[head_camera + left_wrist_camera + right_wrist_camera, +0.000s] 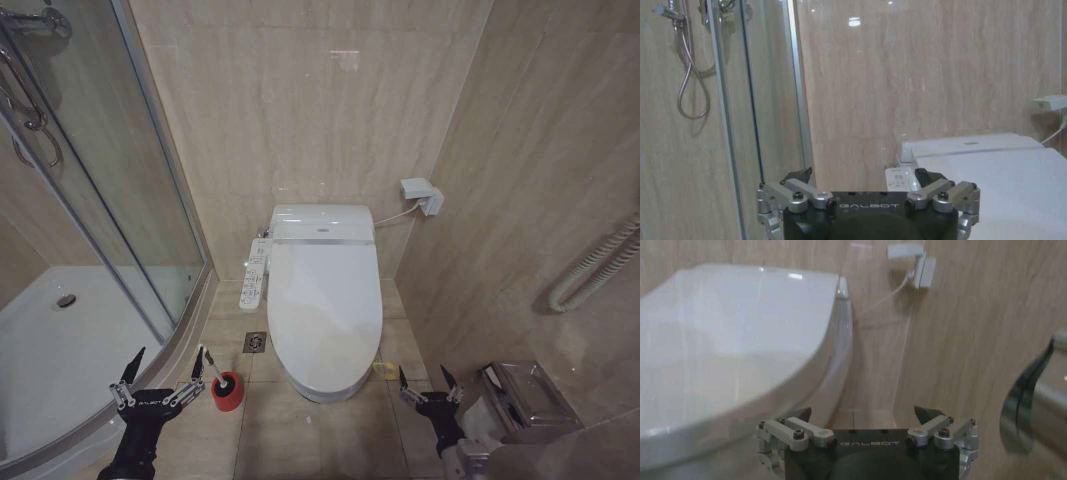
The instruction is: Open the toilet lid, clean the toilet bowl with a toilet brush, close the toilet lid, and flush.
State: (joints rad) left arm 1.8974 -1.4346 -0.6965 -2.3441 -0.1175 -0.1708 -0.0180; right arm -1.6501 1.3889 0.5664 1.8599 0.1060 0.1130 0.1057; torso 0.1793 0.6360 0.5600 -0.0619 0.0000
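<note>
Glossy white toilet lid point(325, 300) lies shut, flat over the toilet bowl point(322, 388), of which a rim shows at the front end. Toilet stands on the floor point(310, 435) with its tank end against the back wall. Small yellow-green strap loop point(384, 369) sits at the lid's front right edge. White button panel point(255, 274) runs along the toilet's left side. A floor drain point(255, 342) lies just beside the toilet's left flank.

Toilet brush point(216, 373) stands in a red holder cup point(227, 391) on the floor, left of the bowl's front end; its white handle tilts up and left.

Left gripper point(165, 365) hovers low over the floor at the near left, just beside the brush, fingers spread wide apart, holding nothing. Its right fingertip looks close to the brush handle; cannot tell if they touch. In the left wrist view the same gripper point(863, 176) shows fingers apart, with the button panel beyond them.

Right gripper point(426, 378) sits low at the near right, by the toilet's front right corner and near the strap loop, fingers parted and empty. The right wrist view shows this gripper point(863, 412) with the lid's curved side beyond it.

Wall socket box point(422, 193) with a cord hangs right of the tank. Glass shower enclosure point(100, 200) fills the left side. A metal paper holder point(525, 395) is on the right wall.
</note>
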